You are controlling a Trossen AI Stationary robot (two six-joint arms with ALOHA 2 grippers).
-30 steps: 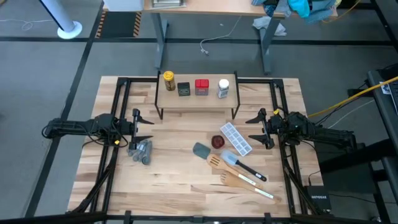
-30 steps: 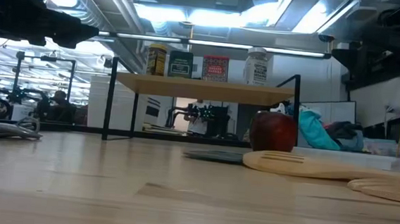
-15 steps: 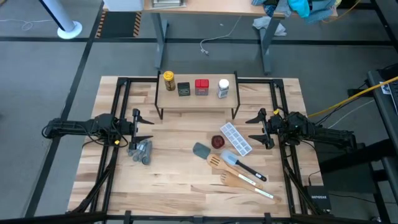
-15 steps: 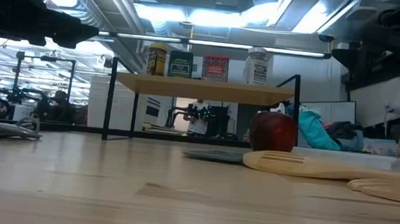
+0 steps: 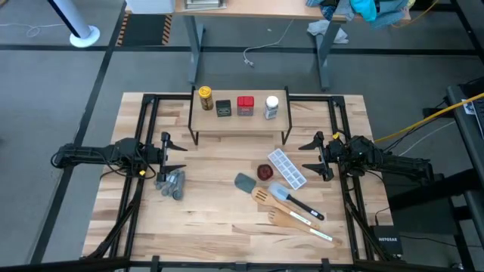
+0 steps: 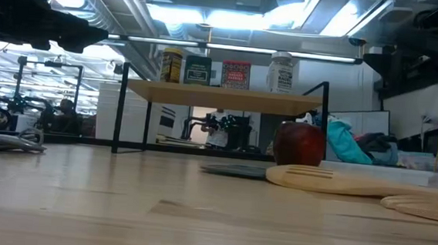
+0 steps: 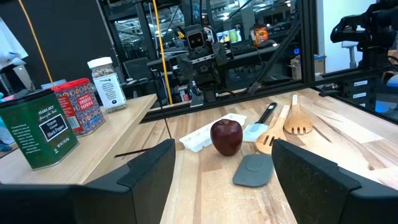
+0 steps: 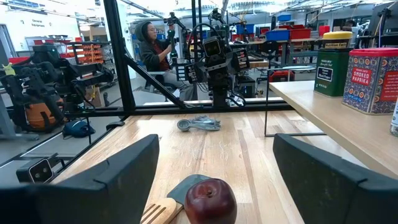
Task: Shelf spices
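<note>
The shelf (image 5: 238, 121), a light board on thin black legs, stands at the far middle of the table. All the spices stand in a row on its top: a yellow-lidded amber jar (image 5: 205, 97), a dark square tin (image 5: 223, 108), a red square tin (image 5: 245, 106) and a white-capped jar (image 5: 271, 107). The low view shows them upright on the board (image 6: 224, 98). My left gripper (image 5: 172, 153) hangs open at the table's left, level, pointing toward the middle. My right gripper (image 5: 310, 155) hangs open at the right, facing it. Neither has anything between its fingers.
Grey measuring spoons (image 5: 171, 183) lie near my left gripper. Between the grippers, nearer the right, lie a dark red apple-like thing (image 5: 265, 172), a white ice tray (image 5: 288, 168), a grey spatula (image 5: 245, 183) and wooden utensils (image 5: 291, 217). A person (image 8: 152, 46) sits beyond the table.
</note>
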